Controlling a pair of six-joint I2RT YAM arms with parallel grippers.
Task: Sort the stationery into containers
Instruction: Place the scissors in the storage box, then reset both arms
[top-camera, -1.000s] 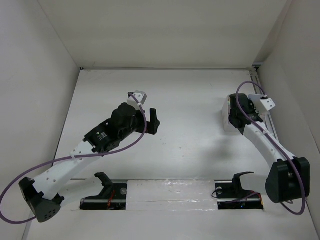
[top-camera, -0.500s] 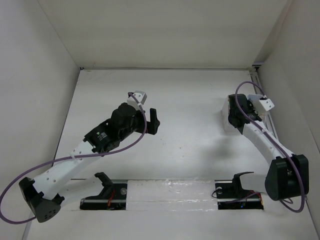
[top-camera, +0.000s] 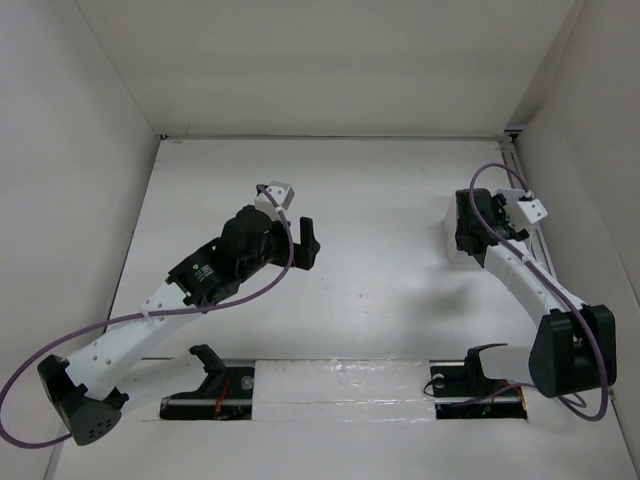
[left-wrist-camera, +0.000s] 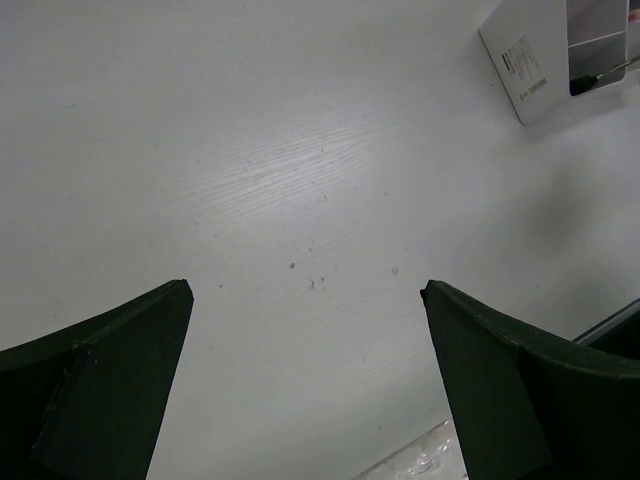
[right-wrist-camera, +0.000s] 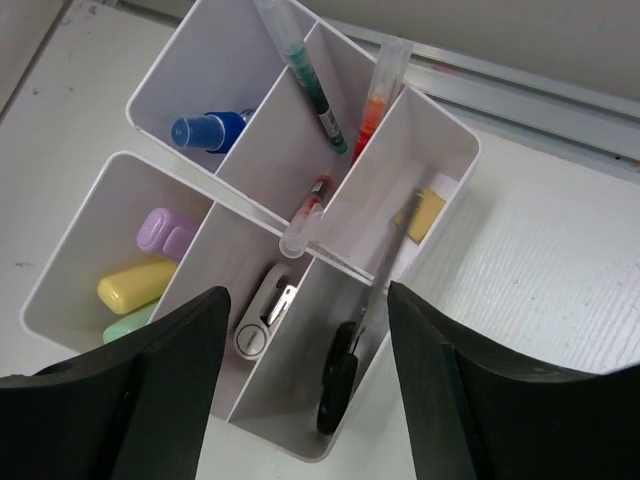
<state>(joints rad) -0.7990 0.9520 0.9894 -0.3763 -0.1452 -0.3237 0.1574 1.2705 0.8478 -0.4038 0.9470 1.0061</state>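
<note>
In the right wrist view the white containers (right-wrist-camera: 190, 90) lie right below my right gripper (right-wrist-camera: 305, 300), which is open with nothing between its jaws. The black-handled scissors (right-wrist-camera: 342, 375) stand free in the near right bin, blade leaning up. Other bins hold a blue-capped bottle (right-wrist-camera: 208, 130), a green pen (right-wrist-camera: 305, 60), an orange pen (right-wrist-camera: 375, 95), a red pen (right-wrist-camera: 312, 200), and purple (right-wrist-camera: 165, 232), yellow (right-wrist-camera: 135, 285) and pale green (right-wrist-camera: 128, 322) markers. In the top view the right gripper (top-camera: 468, 222) hangs over the containers (top-camera: 449, 240). My left gripper (top-camera: 305, 243) is open over bare table.
A white clip-like tool (right-wrist-camera: 262, 312) and a small yellow block (right-wrist-camera: 428, 213) also lie in the bins. A metal rail (right-wrist-camera: 520, 100) runs just beyond the containers by the right wall. The left wrist view catches the containers' corner (left-wrist-camera: 545, 50) at upper right.
The right wrist has stayed in place above the containers, and its jaws have come open. The left arm has not moved.
</note>
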